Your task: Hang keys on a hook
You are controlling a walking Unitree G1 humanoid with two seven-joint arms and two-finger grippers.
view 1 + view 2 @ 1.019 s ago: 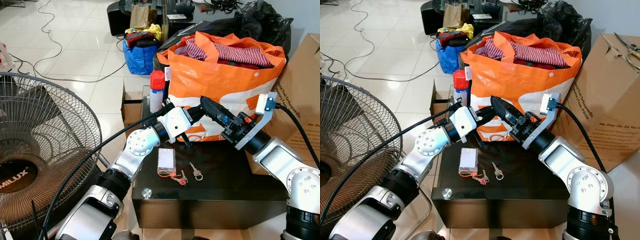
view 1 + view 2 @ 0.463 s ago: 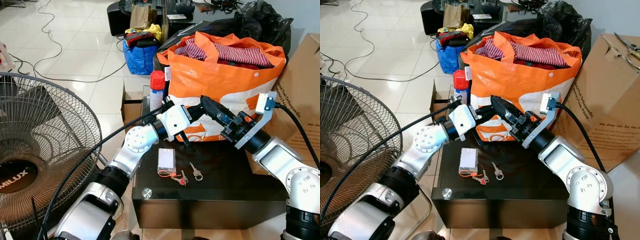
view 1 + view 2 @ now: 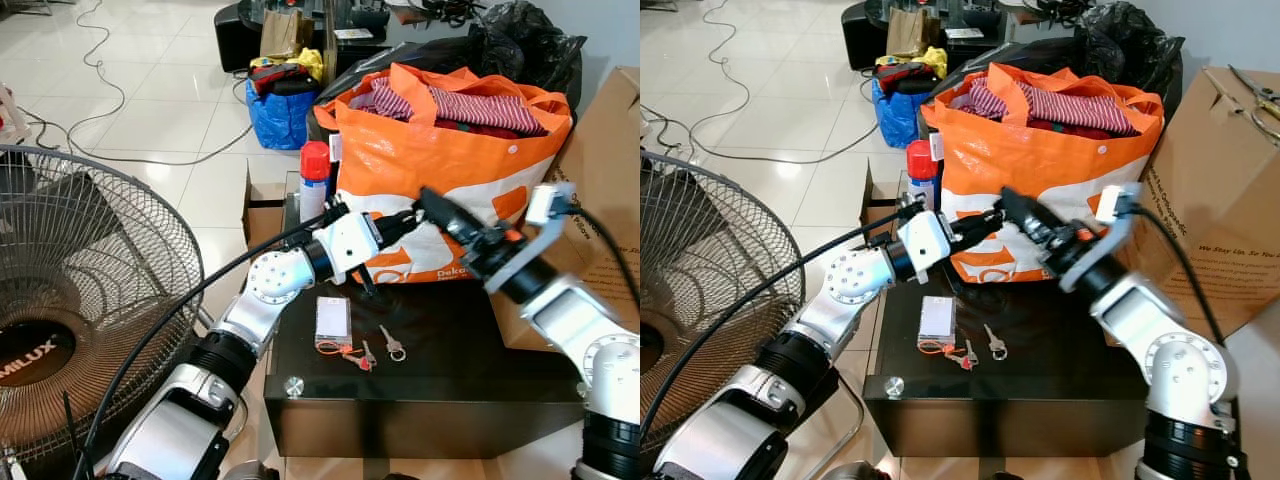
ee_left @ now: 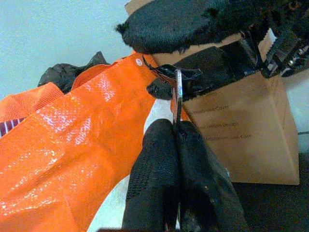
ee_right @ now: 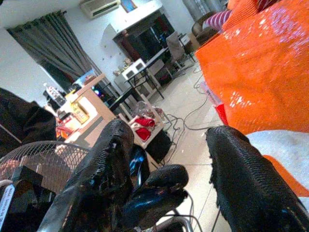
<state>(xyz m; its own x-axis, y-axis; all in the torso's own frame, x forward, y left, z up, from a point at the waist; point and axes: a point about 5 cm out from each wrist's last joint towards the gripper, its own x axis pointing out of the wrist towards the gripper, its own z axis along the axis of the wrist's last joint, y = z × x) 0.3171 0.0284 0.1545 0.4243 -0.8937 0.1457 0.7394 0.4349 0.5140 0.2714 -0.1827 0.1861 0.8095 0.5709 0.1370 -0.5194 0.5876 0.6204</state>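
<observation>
A bunch of keys [image 3: 358, 354] with an orange-red tag and a single silver key [image 3: 391, 344] lie on the black box top [image 3: 450, 340], beside a small white card [image 3: 332, 318]. Above them, in front of the orange bag, my left gripper [image 3: 404, 219] is shut on a thin metal piece [image 4: 177, 96]. My right gripper [image 3: 437, 206] faces it from the right with its fingers [image 5: 251, 188] open. The left fingertips [image 5: 161, 186] sit between them, at the tip of one right finger. I cannot tell what the metal piece is.
The orange bag [image 3: 450, 150] full of clothes stands at the back of the black box, with a red spray can [image 3: 314, 180] to its left. A large fan [image 3: 80, 300] stands on the left and a cardboard box [image 3: 610, 180] on the right. Cables cross the tiled floor.
My right arm has shifted to the right, so its fingers have drawn back a little from the left gripper. The left gripper and the keys have stayed put.
</observation>
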